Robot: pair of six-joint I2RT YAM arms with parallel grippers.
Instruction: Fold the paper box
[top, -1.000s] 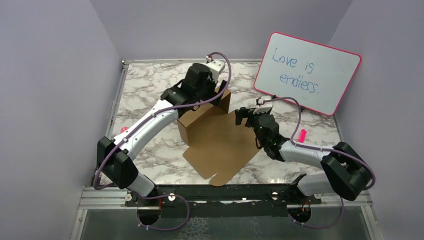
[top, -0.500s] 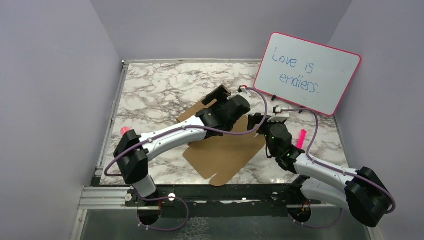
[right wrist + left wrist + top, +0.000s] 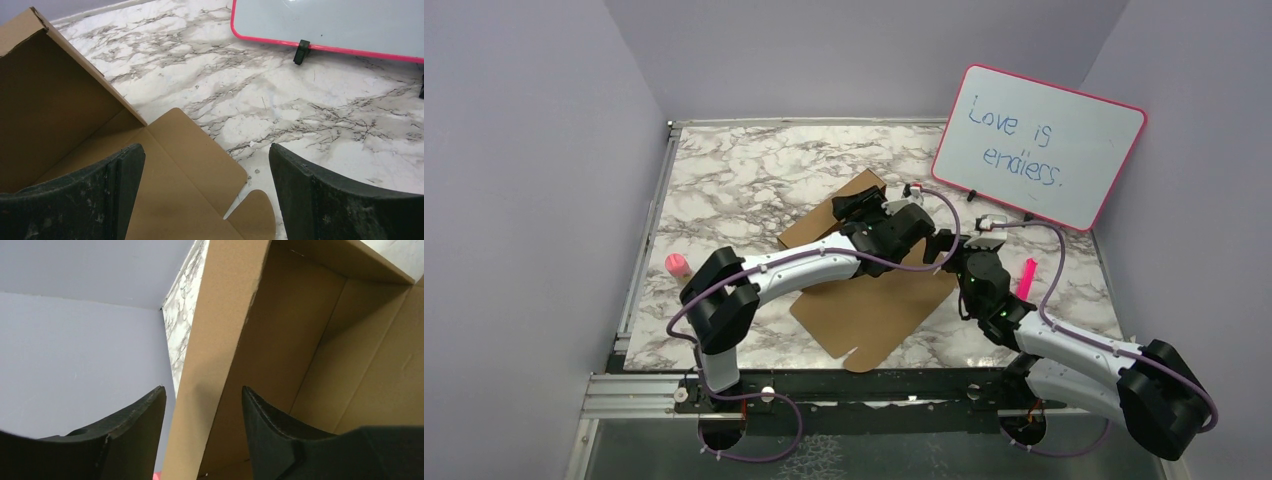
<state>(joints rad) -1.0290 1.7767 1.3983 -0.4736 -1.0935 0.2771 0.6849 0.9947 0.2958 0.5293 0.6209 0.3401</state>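
- Step, as we read it: standing up a side wall of the paper box (image 3: 864, 300). Box sits mid-frame in the top view, partly built, a long wall and its end walls up.
- Left gripper (image 3: 202, 390): jaws apart, straddling that wall, not clamped.
- Right gripper (image 3: 206, 150): wide open, empty, over a flat flap.
- Next, we reckon: pinch the wall, then right arm lifts the adjacent flap.
- Marble-look table (image 3: 744, 170), lilac walls (image 3: 534, 150), whiteboard (image 3: 1039, 145) upper right.

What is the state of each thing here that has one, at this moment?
paper box: partly folded, several walls raised, near flaps flat.
left gripper: open, fingers astride a raised wall.
right gripper: open, empty, over a flat flap.
whiteboard: standing, written on.
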